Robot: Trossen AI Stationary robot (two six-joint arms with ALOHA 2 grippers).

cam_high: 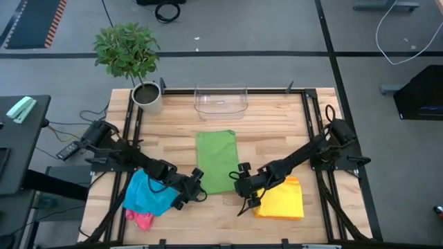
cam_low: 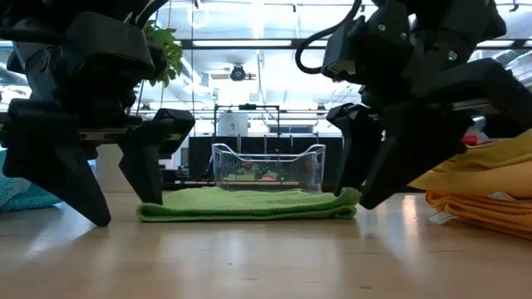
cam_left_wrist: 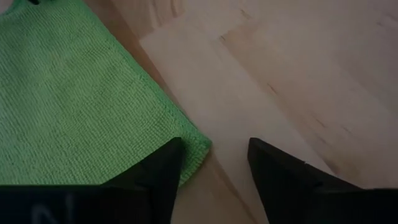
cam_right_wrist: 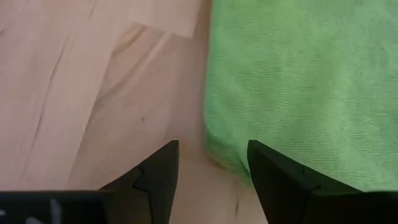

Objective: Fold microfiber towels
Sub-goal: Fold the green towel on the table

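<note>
**Pincers parted at green towel's near corners; fold partly done**

Left pincer (cam_high: 196, 185) and right pincer (cam_high: 243, 188), lower centre of the high view, stand parted, gripping nothing, one each side of the green towel (cam_high: 217, 160). It lies flat mid-desk (cam_high: 277, 131), seemingly folded once. Yellow-orange towels (cam_high: 282, 199) lie stacked lower right; blue (cam_high: 147, 194) and pink (cam_high: 142, 219) ones, lower left, appear unfolded.

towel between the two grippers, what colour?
Green towel, plain, no pattern; the high view shows it best.

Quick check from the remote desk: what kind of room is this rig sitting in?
Probably a lab or workshop, not a home: a framed wooden table standing on grey floor with cables, and a glass-walled room with ceiling lights behind the clear bin.
</note>
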